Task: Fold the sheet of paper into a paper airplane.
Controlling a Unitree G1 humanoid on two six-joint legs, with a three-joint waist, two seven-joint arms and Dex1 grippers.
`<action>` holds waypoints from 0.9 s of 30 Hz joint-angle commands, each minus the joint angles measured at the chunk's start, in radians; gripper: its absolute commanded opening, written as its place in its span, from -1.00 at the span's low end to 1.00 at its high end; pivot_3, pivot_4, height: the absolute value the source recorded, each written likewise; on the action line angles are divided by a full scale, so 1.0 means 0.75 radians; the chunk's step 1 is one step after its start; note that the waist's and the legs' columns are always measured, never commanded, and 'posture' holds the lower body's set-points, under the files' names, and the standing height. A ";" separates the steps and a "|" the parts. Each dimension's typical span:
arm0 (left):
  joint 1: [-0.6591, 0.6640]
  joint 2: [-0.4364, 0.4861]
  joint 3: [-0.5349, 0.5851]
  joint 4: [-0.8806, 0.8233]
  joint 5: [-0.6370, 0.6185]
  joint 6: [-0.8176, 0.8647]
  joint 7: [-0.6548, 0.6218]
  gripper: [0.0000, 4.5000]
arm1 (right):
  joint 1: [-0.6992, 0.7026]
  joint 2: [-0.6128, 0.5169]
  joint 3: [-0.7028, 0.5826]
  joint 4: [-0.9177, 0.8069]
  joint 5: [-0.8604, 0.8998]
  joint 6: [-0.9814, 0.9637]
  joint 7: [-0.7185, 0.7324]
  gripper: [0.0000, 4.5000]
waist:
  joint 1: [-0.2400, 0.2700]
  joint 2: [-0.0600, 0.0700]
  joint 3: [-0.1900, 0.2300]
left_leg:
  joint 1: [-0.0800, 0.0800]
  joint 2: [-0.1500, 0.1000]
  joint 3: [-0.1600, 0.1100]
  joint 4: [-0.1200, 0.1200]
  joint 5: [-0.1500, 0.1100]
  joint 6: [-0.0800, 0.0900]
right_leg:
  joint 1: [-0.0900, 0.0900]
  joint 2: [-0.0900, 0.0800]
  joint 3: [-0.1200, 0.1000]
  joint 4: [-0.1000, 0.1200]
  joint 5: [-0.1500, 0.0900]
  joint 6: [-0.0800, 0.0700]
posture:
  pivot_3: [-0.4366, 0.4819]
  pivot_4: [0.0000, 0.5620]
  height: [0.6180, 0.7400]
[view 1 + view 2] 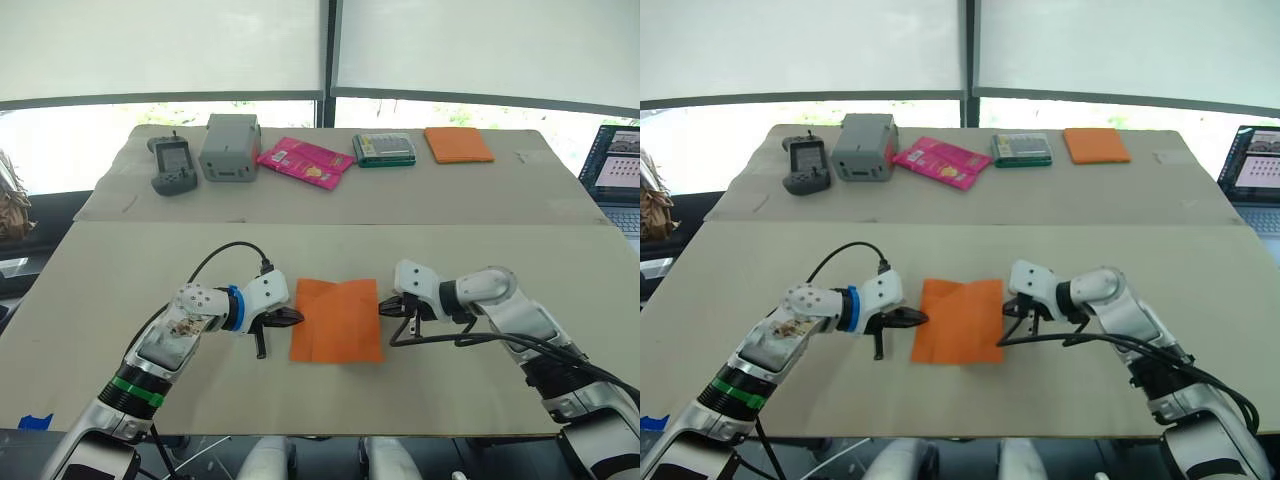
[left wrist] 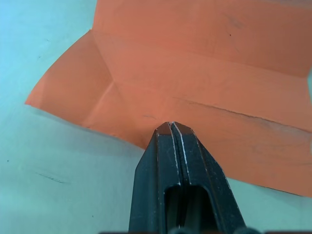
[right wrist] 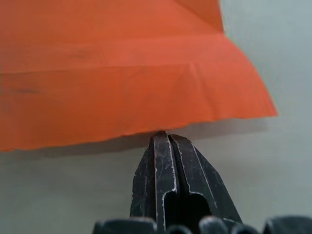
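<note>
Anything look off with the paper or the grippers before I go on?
Nothing stands out. The sheet of paper lies intact on the table, creased, edges slightly lifted. The left gripper and right gripper are shut, tips at its opposite edges.

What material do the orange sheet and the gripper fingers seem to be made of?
Sheet of paper: thin matte paper, judging by its sharp creases and lifted edges. Left gripper and right gripper: hard black fingers with scuffed edges, probably plastic, though metal cannot be excluded.

Left end effector (image 1: 292, 317) and right end effector (image 1: 384, 307) both closed.
</note>
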 commanded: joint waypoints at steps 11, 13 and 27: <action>0.020 -0.008 -0.066 0.041 0.047 0.016 -0.014 -1.00 | -0.019 0.203 -0.084 -0.110 0.205 0.092 0.028 -0.99 | 0.003 0.000 0.000 | 0.001 0.000 -0.001 0.000 0.000 0.000 | 0.000 0.000 0.000 0.000 0.000 0.000 | -0.05 -0.47 1.00; 0.021 -0.009 -0.065 0.039 0.047 0.018 -0.012 -1.00 | -0.034 0.234 -0.044 -0.108 0.176 0.088 0.018 -0.99 | 0.003 0.000 0.000 | 0.001 0.000 -0.001 0.000 0.000 0.000 | 0.000 0.000 0.000 0.001 0.000 0.000 | -0.05 -0.47 1.00; 0.067 0.015 0.199 -0.011 -0.124 0.171 0.061 -1.00 | -0.086 0.300 0.204 0.022 -0.105 0.042 -0.015 -0.99 | -0.014 0.001 0.000 | 0.001 0.001 -0.001 0.000 0.000 0.000 | -0.001 0.002 -0.001 0.002 0.000 0.000 | -0.05 -0.47 1.00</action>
